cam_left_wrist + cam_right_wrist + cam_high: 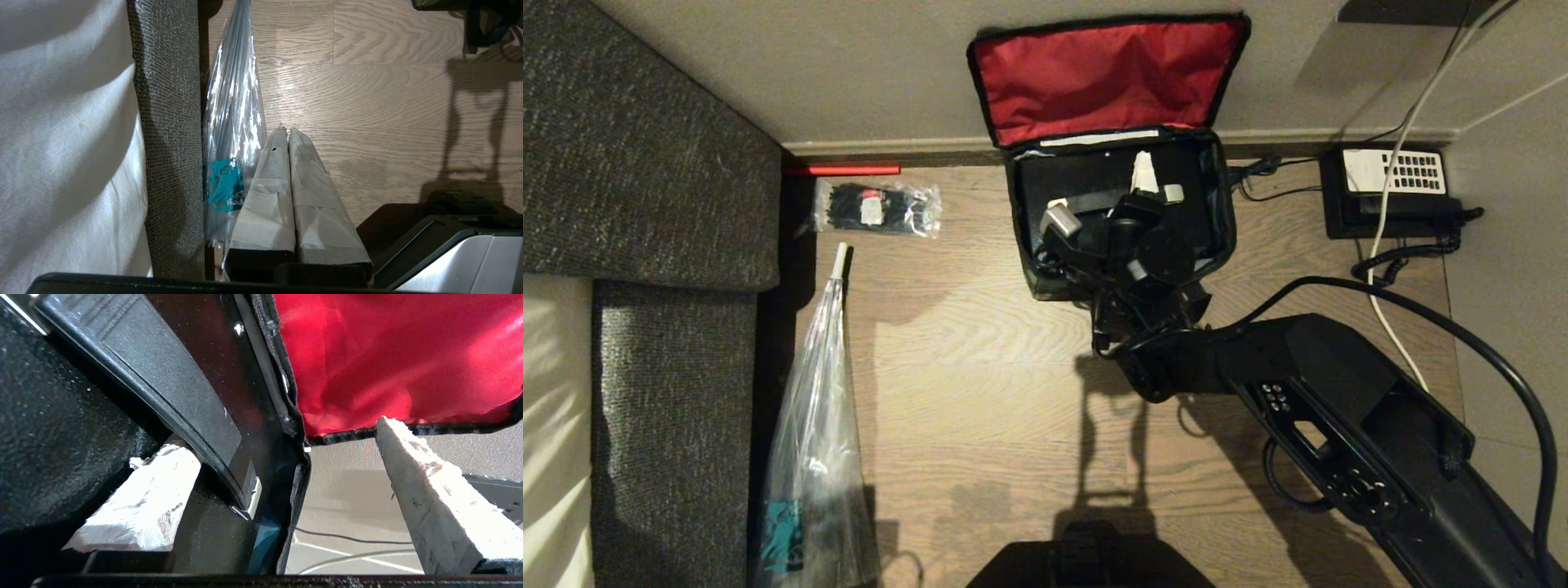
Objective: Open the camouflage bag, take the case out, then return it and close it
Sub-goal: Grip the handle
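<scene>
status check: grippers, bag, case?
Right gripper open, down inside camouflage bag, lid up. Case in the bag, not gripped. Left gripper shut, parked by the sofa. Nothing blocking.

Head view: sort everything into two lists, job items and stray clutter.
Job: camouflage bag, lid open; black case inside it; right gripper, open, over the case.

Stray: desk phone; packet of black ties; plastic-wrapped umbrella; red bar by the wall; left gripper, shut, parked.

Camouflage bag (1045,282) lies open, black case (1078,175) inside.
</scene>
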Motion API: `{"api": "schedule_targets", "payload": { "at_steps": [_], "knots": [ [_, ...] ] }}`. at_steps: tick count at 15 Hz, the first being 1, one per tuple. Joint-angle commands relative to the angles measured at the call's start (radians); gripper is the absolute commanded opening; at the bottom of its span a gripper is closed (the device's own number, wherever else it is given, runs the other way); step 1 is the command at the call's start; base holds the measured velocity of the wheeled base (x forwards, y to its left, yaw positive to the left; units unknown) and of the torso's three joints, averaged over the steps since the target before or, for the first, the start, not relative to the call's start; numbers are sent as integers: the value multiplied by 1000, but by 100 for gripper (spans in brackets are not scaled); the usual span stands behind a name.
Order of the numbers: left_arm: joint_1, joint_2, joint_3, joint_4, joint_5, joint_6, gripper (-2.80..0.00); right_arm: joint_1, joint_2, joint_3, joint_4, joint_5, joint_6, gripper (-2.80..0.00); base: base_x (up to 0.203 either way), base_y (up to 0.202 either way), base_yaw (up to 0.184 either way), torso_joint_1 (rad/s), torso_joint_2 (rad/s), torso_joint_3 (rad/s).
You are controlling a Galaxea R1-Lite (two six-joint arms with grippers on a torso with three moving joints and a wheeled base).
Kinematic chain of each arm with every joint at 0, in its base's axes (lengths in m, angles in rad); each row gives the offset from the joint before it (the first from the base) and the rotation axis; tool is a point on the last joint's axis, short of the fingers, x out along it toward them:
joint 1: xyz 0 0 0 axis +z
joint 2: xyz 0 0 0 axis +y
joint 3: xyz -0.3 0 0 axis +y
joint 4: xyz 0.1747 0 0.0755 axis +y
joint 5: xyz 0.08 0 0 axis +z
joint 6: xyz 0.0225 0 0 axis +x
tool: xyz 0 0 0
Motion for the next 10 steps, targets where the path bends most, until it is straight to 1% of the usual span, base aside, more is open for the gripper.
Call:
{"api": "schedule_targets", "payload": {
  "at_steps": [1,7,10],
  "knots": [
    [0,-2,2,0,0,1,-280,-6,30,0,92,-9,-10,0,0,0,0,0,0,0],
    [0,-2,3,0,0,1,-280,-5,19,-2,106,-22,-1,0,0,0,0,0,0,0],
    [0,0,3,0,0,0,-280,-4,-32,15,139,-47,35,0,0,0,0,0,0,0]
  ]
}}
